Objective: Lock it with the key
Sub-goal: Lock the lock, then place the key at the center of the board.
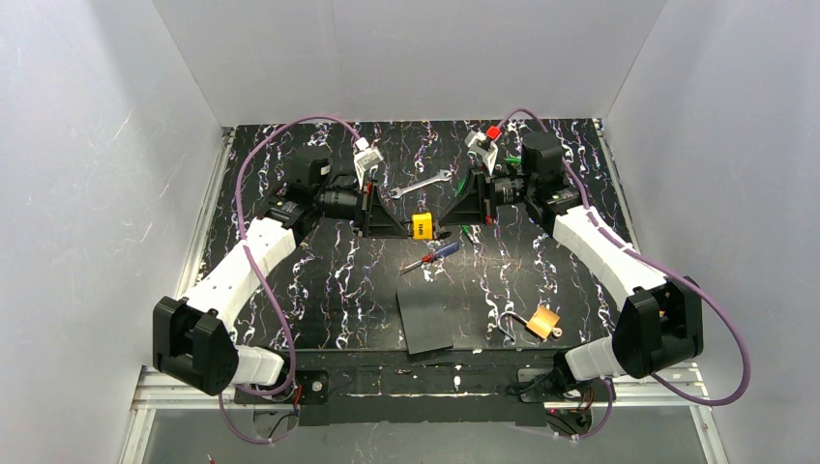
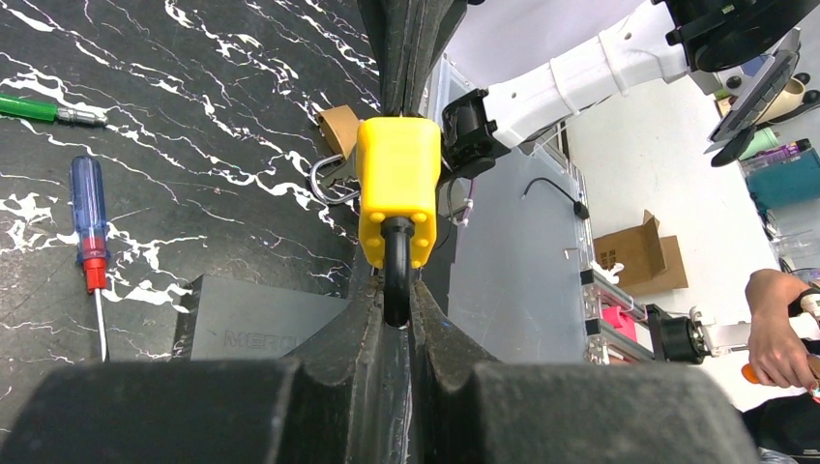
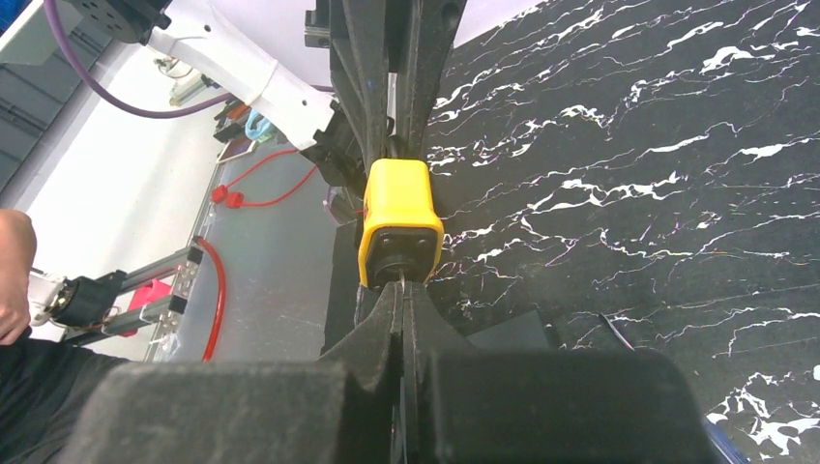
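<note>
- We see the yellow box-shaped padlock (image 1: 423,225) held clear of the black, white-veined surface (image 1: 290,271), between the two arms.
- The left tool (image 2: 395,290) is closed on the yellow padlock's curved black shackle (image 2: 392,242). Its two fingers press the bar from either side.
- The right tool (image 3: 401,295) meets the yellow padlock from the opposite end, at the black round keyhole face. Its fingers are pressed together with almost no gap.
- The key (image 3: 401,278) shows only as a thin silvery sliver. It runs from that keyhole face straight in between the right tool's fingers, which pinch it. We cannot make out its head.
- A screwdriver with a blue-and-red handle (image 1: 432,256) lies flat on the surface, just on the near side of the yellow padlock.
- A dark grey oblong box (image 1: 425,319) lies further toward the arm bases from the yellow padlock, past the screwdriver.
- A square brass padlock (image 1: 543,322) lies well apart from the yellow padlock, toward the right arm's base, with a silvery loop attached.
- A silvery open-ended wrench (image 1: 425,183) lies on the far side of the yellow padlock, near it.
- The end of a green cable (image 2: 39,108) lies on the surface beside the yellow padlock, on the right arm's side.
</note>
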Robot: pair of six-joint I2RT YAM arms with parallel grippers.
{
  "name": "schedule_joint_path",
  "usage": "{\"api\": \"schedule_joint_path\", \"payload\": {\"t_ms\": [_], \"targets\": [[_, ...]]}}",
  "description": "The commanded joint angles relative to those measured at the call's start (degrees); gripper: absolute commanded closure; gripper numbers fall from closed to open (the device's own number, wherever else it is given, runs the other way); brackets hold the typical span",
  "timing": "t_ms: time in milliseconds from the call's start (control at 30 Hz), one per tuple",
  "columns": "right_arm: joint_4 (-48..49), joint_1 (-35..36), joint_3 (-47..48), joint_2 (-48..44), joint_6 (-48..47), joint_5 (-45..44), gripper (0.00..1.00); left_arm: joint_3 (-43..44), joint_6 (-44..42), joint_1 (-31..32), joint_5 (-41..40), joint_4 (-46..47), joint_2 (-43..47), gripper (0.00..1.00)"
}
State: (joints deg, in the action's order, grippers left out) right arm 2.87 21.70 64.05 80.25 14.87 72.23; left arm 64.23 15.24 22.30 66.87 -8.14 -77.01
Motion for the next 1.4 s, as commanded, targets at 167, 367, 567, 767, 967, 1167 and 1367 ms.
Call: {"api": "schedule_joint_path", "payload": {"t_ms": [167,367,567,767,967,1167,1367], "targets": [[0.4,-4.1,1.2,-2.3,0.1,1.2,0.99,-0.2,-3.7,-3.0,2.9,-3.8,3.8,1.0],[0.4,-7.6,1.5,-1.8,0.4,1.2,0.99,-0.6,-6.0,-5.5,4.1,-6.7,4.2,1.0],[0.3,-8.7,2.9,-0.4,0.1,-6.1,0.99,-1.3,-6.5,-13.0,5.4,-9.2,5.4,1.0],[-1.2,-4.0,6.0,4.7,-2.8,-16.2,0.99,-1.4,-6.3,-23.5,6.4,-11.6,5.6,1.0],[-1.5,6.8,11.7,14.0,-5.6,-28.2,0.99,0.1,-9.6,-32.7,2.0,-18.6,6.3,1.0],[-0.3,17.3,20.7,27.0,-7.4,-37.6,0.99,2.0,-13.3,-39.4,-3.0,-25.6,8.5,1.0],[1.2,20.2,29.0,38.3,-5.8,-42.2,0.99,0.8,-13.2,-42.6,-6.3,-25.6,10.9,1.0]]}}
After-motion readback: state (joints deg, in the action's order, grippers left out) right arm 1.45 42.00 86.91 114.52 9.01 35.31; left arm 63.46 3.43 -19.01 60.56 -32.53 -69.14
